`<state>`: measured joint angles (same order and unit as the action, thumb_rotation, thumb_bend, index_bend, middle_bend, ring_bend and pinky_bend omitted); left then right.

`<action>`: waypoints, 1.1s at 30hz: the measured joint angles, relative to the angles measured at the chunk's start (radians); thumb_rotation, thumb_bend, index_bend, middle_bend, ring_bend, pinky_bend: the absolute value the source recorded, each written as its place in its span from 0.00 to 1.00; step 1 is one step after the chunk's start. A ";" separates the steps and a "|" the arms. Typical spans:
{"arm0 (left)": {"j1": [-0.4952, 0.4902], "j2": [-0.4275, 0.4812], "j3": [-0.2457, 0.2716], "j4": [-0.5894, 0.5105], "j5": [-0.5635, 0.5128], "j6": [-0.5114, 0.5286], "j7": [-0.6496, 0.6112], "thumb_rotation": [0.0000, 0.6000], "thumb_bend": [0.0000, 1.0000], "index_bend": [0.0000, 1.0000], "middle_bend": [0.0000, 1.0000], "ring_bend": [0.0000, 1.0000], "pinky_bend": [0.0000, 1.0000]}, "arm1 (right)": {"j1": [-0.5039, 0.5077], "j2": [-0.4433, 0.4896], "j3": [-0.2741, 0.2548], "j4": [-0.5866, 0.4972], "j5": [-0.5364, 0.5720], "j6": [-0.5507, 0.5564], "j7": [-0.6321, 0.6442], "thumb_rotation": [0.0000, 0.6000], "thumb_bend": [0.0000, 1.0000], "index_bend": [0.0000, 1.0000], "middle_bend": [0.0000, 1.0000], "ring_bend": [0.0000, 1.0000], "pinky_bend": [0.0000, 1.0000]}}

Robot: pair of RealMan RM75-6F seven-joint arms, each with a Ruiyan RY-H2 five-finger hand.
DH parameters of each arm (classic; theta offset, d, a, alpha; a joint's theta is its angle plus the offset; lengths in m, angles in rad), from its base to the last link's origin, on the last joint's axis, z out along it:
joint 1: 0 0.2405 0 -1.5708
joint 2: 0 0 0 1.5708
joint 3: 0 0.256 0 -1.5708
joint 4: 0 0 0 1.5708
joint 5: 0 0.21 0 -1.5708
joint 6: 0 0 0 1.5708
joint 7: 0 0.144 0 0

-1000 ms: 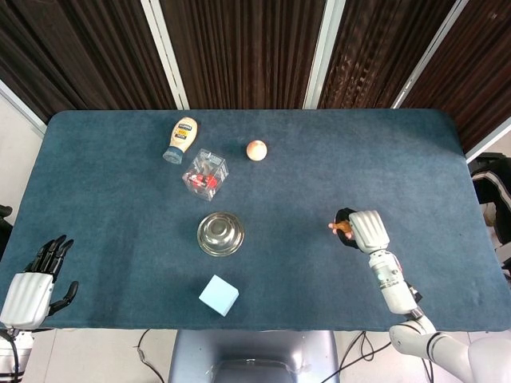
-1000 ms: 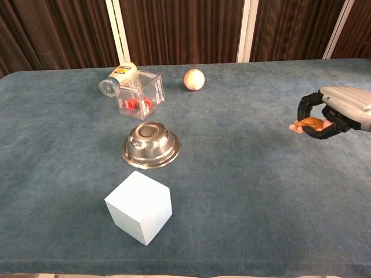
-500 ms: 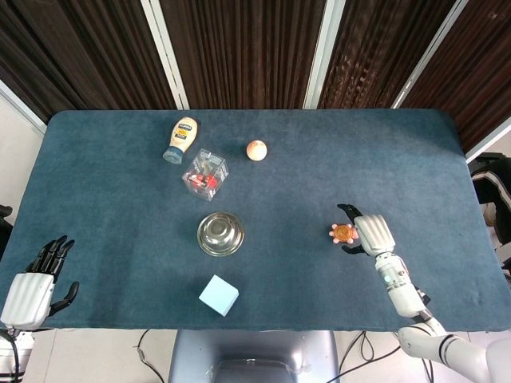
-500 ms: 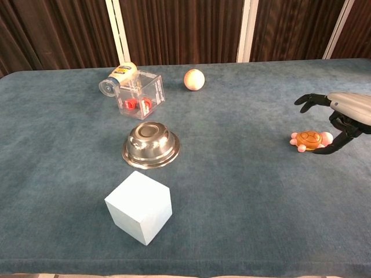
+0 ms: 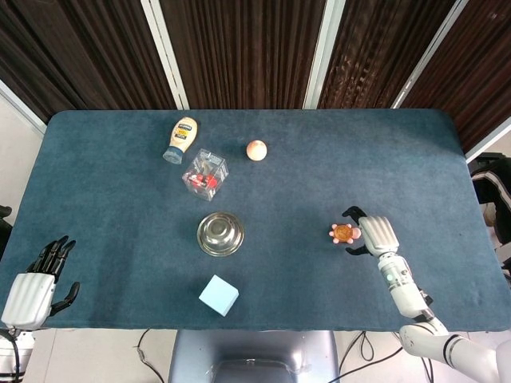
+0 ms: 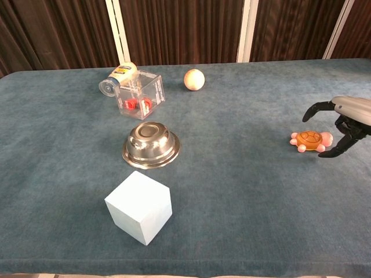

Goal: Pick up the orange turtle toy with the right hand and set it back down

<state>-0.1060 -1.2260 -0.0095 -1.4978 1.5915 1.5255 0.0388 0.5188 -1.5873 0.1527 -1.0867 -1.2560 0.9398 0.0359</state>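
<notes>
The orange turtle toy [image 5: 343,233] [image 6: 310,140], with pink legs, lies flat on the blue table cloth at the right. My right hand [image 5: 377,234] [image 6: 346,117] is just to its right, fingers spread apart around it without gripping it. A small gap shows between the black fingertips and the toy in the chest view. My left hand [image 5: 33,284] hangs off the table's front left corner, fingers apart and holding nothing; the chest view does not show it.
An upturned metal bowl [image 5: 220,234] [image 6: 151,143] sits mid-table, a pale blue cube [image 5: 219,295] [image 6: 139,207] in front of it. Further back are a clear box with red pieces [image 5: 205,173] [image 6: 138,94], a mayonnaise bottle [image 5: 180,138] [image 6: 117,76] and a peach ball [image 5: 256,149] [image 6: 194,79].
My right hand held the turtle above the cloth a second ago; it set the toy down, opened its fingers and has drawn back slightly to the right.
</notes>
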 measured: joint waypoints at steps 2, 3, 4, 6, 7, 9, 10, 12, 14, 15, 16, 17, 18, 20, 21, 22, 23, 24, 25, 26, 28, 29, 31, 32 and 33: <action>0.000 0.000 0.000 0.001 0.000 0.000 -0.001 1.00 0.38 0.06 0.04 0.08 0.38 | 0.008 -0.012 0.007 0.019 0.011 -0.024 0.015 1.00 0.19 0.46 0.32 0.91 0.93; 0.000 0.000 0.000 0.001 0.000 0.000 -0.001 1.00 0.38 0.06 0.04 0.08 0.38 | 0.011 -0.017 0.009 0.028 0.015 -0.031 0.024 1.00 0.18 0.48 0.33 0.91 0.93; 0.000 0.000 0.000 0.001 0.000 0.000 -0.001 1.00 0.38 0.07 0.04 0.08 0.38 | 0.014 -0.023 0.011 0.037 0.016 -0.035 0.033 1.00 0.18 0.49 0.34 0.91 0.93; 0.000 0.000 0.000 0.002 -0.001 0.000 -0.003 1.00 0.38 0.07 0.04 0.08 0.38 | 0.019 -0.037 0.013 0.061 0.013 -0.038 0.053 1.00 0.18 0.52 0.36 0.92 0.93; 0.000 0.000 0.000 0.002 -0.002 0.000 -0.004 1.00 0.38 0.07 0.04 0.08 0.38 | 0.020 -0.043 0.013 0.070 0.008 -0.037 0.061 1.00 0.19 0.53 0.37 0.92 0.93; 0.000 0.000 0.000 0.002 -0.002 -0.001 -0.005 1.00 0.38 0.07 0.04 0.08 0.38 | 0.022 -0.054 0.012 0.088 -0.005 -0.029 0.081 1.00 0.23 0.57 0.40 0.93 0.94; 0.000 0.000 0.000 0.002 -0.002 -0.001 -0.005 1.00 0.38 0.07 0.04 0.08 0.38 | 0.022 -0.058 0.012 0.095 -0.012 -0.024 0.089 1.00 0.27 0.58 0.42 0.93 0.94; 0.000 0.000 0.000 0.002 -0.001 -0.001 -0.004 1.00 0.38 0.07 0.04 0.08 0.38 | 0.023 -0.067 0.008 0.111 -0.028 -0.012 0.107 1.00 0.43 0.63 0.46 0.94 0.95; -0.001 0.000 0.000 0.002 0.000 -0.002 -0.003 1.00 0.38 0.07 0.04 0.08 0.38 | 0.022 -0.074 0.006 0.124 -0.040 0.000 0.119 1.00 0.59 0.69 0.50 0.95 0.95; -0.001 0.000 0.000 0.002 -0.001 -0.002 -0.003 1.00 0.38 0.07 0.04 0.08 0.38 | 0.022 -0.078 0.004 0.131 -0.047 0.009 0.127 1.00 0.69 0.72 0.52 0.95 0.96; -0.001 0.000 0.000 0.002 -0.001 -0.002 -0.003 1.00 0.38 0.07 0.04 0.08 0.38 | 0.021 -0.082 0.003 0.137 -0.053 0.016 0.133 1.00 0.74 0.74 0.54 0.96 0.96; -0.001 0.000 0.000 0.002 -0.001 -0.002 -0.002 1.00 0.38 0.07 0.04 0.08 0.38 | 0.020 -0.085 0.002 0.142 -0.058 0.023 0.138 1.00 0.79 0.76 0.55 0.96 0.96; -0.001 0.000 0.000 0.002 -0.001 -0.002 -0.002 1.00 0.38 0.07 0.04 0.08 0.38 | 0.020 -0.089 0.000 0.146 -0.063 0.028 0.144 1.00 0.83 0.77 0.56 0.96 0.96; -0.001 0.000 0.000 0.001 -0.001 -0.002 -0.002 1.00 0.38 0.07 0.04 0.08 0.38 | 0.019 -0.092 -0.001 0.150 -0.067 0.033 0.148 1.00 0.96 0.83 0.60 0.96 0.97; -0.001 0.000 -0.001 0.001 -0.002 -0.002 -0.002 1.00 0.38 0.07 0.04 0.08 0.38 | 0.018 -0.095 -0.002 0.155 -0.072 0.040 0.152 1.00 0.99 0.84 0.61 0.96 0.97; -0.001 0.000 -0.001 0.001 -0.002 -0.002 -0.002 1.00 0.38 0.07 0.04 0.08 0.38 | 0.017 -0.098 -0.003 0.160 -0.077 0.048 0.156 1.00 1.00 0.85 0.62 0.97 0.97; 0.000 0.000 0.000 0.001 -0.002 -0.001 -0.002 1.00 0.38 0.07 0.04 0.08 0.38 | 0.016 -0.102 -0.006 0.169 -0.086 0.058 0.163 1.00 1.00 0.85 0.62 0.97 0.97; 0.000 0.000 0.000 0.001 -0.002 -0.001 -0.002 1.00 0.38 0.07 0.04 0.08 0.38 | 0.015 -0.105 -0.008 0.175 -0.092 0.065 0.167 1.00 1.00 0.85 0.62 0.97 0.97; -0.001 0.000 0.000 0.001 -0.002 -0.002 -0.002 1.00 0.38 0.07 0.04 0.08 0.38 | 0.014 -0.108 -0.011 0.181 -0.097 0.070 0.169 1.00 1.00 0.85 0.62 0.97 0.97; -0.001 0.000 -0.001 0.001 -0.002 -0.002 -0.002 1.00 0.38 0.07 0.04 0.08 0.38 | 0.012 -0.112 -0.012 0.187 -0.101 0.077 0.171 1.00 1.00 0.85 0.63 0.97 0.97; 0.000 0.000 0.000 0.001 -0.001 -0.001 -0.001 1.00 0.38 0.07 0.04 0.08 0.38 | 0.010 -0.117 -0.014 0.192 -0.105 0.086 0.172 1.00 1.00 0.85 0.63 0.97 0.97; 0.000 0.000 0.000 0.001 -0.002 -0.001 -0.001 1.00 0.38 0.07 0.04 0.08 0.38 | 0.009 -0.120 -0.014 0.196 -0.109 0.093 0.172 1.00 1.00 0.84 0.63 0.97 0.97; 0.000 0.000 0.000 0.001 -0.002 -0.001 -0.001 1.00 0.38 0.07 0.04 0.08 0.38 | 0.007 -0.124 -0.016 0.203 -0.114 0.101 0.174 1.00 1.00 0.84 0.63 0.97 0.97; 0.000 0.000 -0.001 0.000 -0.003 -0.002 0.000 1.00 0.38 0.07 0.04 0.08 0.38 | 0.006 -0.125 -0.016 0.205 -0.114 0.102 0.173 1.00 1.00 0.84 0.63 0.97 0.97; -0.001 0.000 -0.001 0.000 -0.002 -0.002 0.000 1.00 0.38 0.07 0.04 0.08 0.38 | 0.006 -0.126 -0.016 0.205 -0.115 0.102 0.173 1.00 1.00 0.84 0.63 0.97 0.97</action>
<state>-0.1067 -1.2259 -0.0102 -1.4978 1.5890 1.5235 0.0390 0.5248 -1.7132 0.1367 -0.8817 -1.3707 1.0415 0.2094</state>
